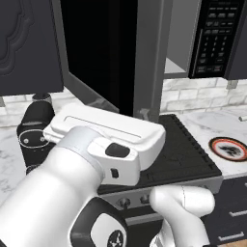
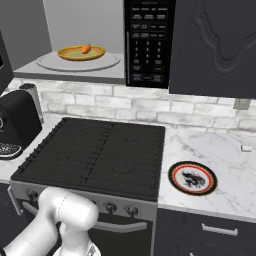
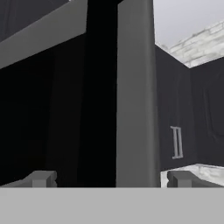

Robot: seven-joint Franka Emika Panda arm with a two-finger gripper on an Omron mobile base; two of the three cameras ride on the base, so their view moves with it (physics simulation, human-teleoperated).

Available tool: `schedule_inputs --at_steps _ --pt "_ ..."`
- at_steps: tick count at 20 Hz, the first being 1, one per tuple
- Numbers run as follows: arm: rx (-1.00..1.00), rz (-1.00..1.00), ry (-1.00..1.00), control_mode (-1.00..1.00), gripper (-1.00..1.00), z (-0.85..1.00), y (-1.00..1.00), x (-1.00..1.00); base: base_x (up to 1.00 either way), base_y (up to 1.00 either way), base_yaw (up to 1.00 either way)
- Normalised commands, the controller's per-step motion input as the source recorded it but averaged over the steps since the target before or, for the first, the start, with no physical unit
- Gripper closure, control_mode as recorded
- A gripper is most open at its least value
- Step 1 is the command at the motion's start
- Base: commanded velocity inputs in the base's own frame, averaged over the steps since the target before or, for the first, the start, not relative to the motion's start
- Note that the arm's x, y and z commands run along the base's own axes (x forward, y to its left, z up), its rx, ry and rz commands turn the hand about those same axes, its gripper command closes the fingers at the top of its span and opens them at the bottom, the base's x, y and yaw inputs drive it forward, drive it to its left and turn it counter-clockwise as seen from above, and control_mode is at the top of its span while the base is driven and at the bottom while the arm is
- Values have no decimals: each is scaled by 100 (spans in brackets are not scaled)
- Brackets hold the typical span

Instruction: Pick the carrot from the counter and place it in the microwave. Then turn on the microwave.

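End effector [image 3: 111, 179] spread apart, holding nothing, at the swung-out microwave [image 2: 147, 42] door's grey edge.

One carrot [image 2: 86, 48] lies on one yellow plate [image 2: 98, 52] inside one microwave [image 2: 148, 45]. One red-rimmed plate [image 2: 192, 178] sits on the surface [image 2: 225, 165], beside one stovetop [image 2: 95, 155] with one coffee machine [image 2: 17, 120] on the stovetop's far side.

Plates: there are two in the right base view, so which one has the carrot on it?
The yellow plate inside the open microwave holds the carrot. The red-rimmed plate on the counter beside the stove carries nothing.
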Motion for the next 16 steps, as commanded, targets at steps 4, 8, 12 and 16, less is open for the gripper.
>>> schedule_inputs --at_steps 4,8,12,16 --pt "-3 -8 0 -100 -100 -8 28 32 0 0 0" --pt "-1 -6 0 -100 -100 -3 27 21 0 0 0" --pt "0 -5 0 -100 -100 0 6 30 0 0 0" --pt "0 -4 -1 -100 -100 0 0 45 0 0 0"
